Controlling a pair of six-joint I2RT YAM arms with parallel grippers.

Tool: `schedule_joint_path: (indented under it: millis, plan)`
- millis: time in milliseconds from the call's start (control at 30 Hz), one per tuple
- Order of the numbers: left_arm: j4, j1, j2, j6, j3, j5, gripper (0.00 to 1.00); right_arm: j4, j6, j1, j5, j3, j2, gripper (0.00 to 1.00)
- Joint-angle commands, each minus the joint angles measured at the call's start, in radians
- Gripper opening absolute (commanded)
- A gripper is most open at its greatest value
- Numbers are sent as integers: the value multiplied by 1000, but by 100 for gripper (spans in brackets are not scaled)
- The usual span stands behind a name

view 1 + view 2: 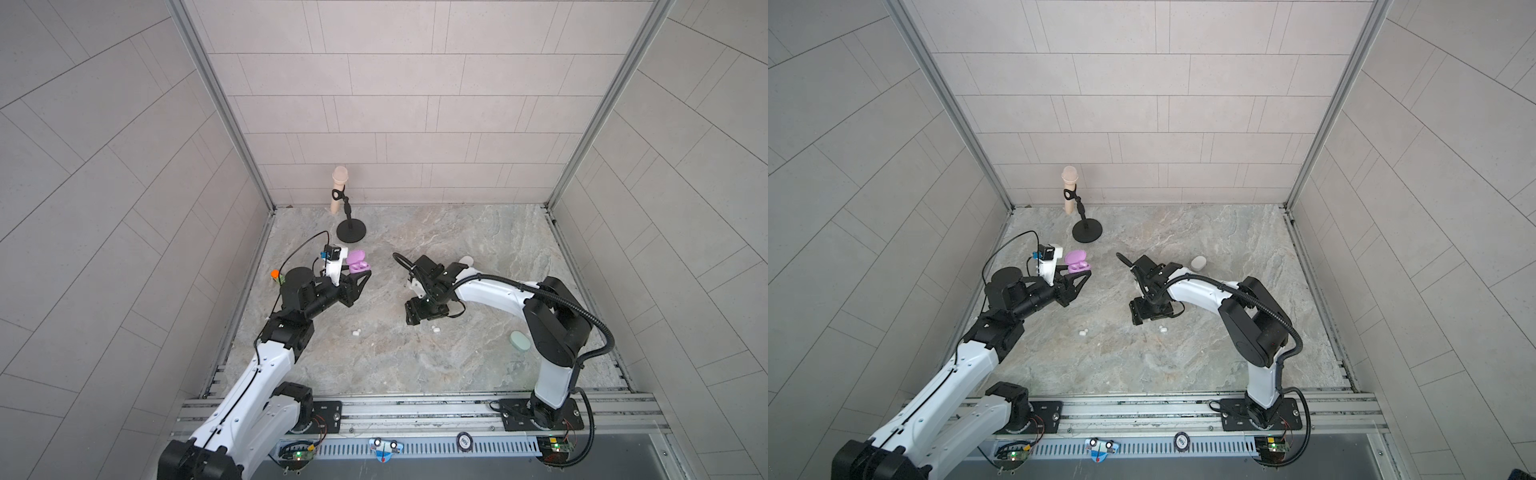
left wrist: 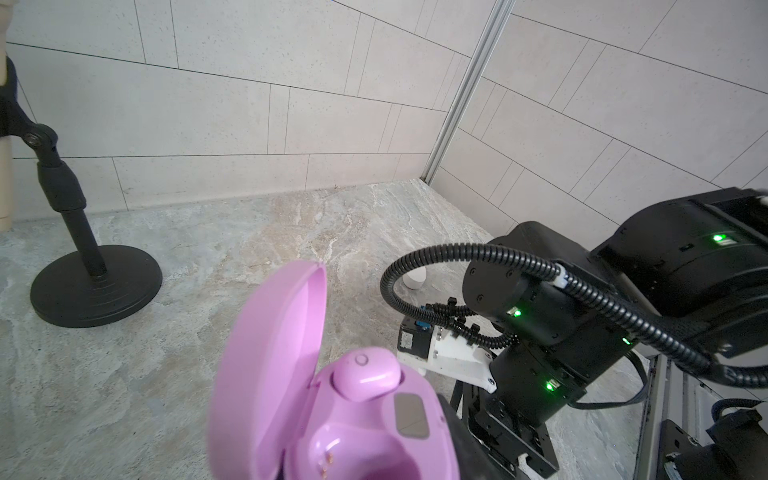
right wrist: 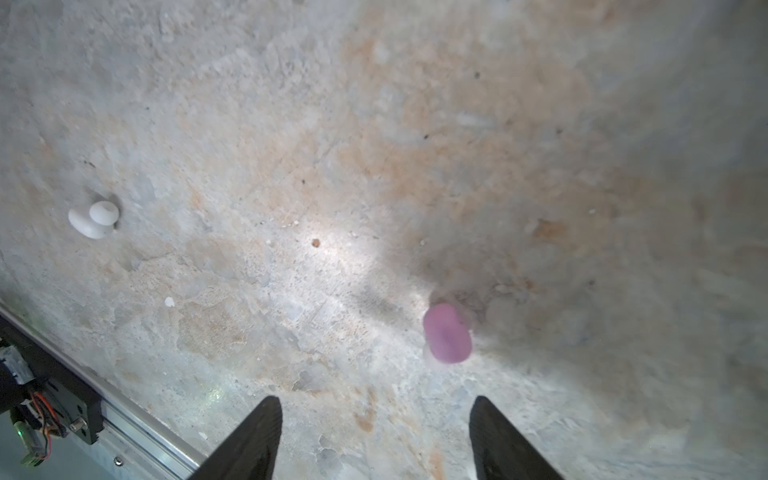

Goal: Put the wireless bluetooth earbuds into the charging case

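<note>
Right wrist: lilac earbud [image 3: 447,332] on open floor [image 3: 291,124] beyond spread fingers [image 3: 253,440]

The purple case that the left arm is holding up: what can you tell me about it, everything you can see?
The lilac charging case is glossy, rounded plastic, pinched in the left gripper and held clear of the stone tabletop. Its hinged lid stands open. Inside, one matching lilac earbud sits in a well; the neighbouring well is empty, showing small gold contacts. A grey rectangular patch sits on the base beside the earbud. Apart from the gripper, nothing outside seems to touch it.
</note>
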State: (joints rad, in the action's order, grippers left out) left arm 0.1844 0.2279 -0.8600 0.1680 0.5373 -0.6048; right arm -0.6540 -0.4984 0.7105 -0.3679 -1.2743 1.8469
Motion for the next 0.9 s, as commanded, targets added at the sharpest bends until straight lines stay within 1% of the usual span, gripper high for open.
schedule_joint_path:
  millis: [0,133,333,500,867]
  plan:
    - [17,4,7,2,-3,-9,18,-29,50,-27,34,-43,44,75]
    - [11,4,12,1,-4,-7,18,-4,50,-26,-3,-52,89,75]
    - [17,4,13,2,-6,-4,18,54,21,-8,-25,-18,105,75]
    - [21,4,3,3,-2,-7,18,80,-3,9,-38,-17,94,74]
    - [21,4,6,2,0,-8,18,53,-37,46,-26,-29,37,74]
